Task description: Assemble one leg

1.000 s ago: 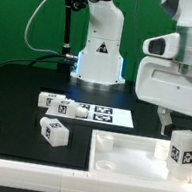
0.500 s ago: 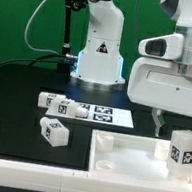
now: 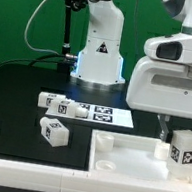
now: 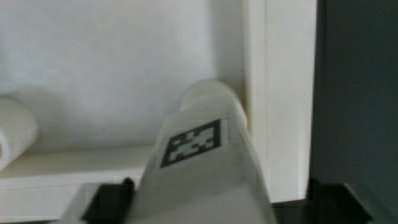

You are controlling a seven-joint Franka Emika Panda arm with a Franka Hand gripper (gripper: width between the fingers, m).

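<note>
Exterior view: the two-finger gripper (image 3: 163, 124) is at the exterior view's right, beside the small white tagged block leg (image 3: 184, 149), which stands lower right on the flat white panel (image 3: 124, 156). Wrist view: the fingers (image 4: 118, 194) are spread and straddle the leg (image 4: 205, 150), likely pre-grasp.

Your tool (image 3: 163, 124) beside the upright leg (image 3: 183, 151) on the panel (image 3: 128, 162).
You see the tool hanging low near the worktop's (image 3: 15, 86) front edge, at the exterior view's right, just beside the leg that stands on the white panel. Mid-worktop the marker board (image 3: 109, 114) lies flat; two loose legs (image 3: 55, 103) lie at its end toward the exterior view's left, a third leg (image 3: 54, 131) nearer the front edge.
</note>
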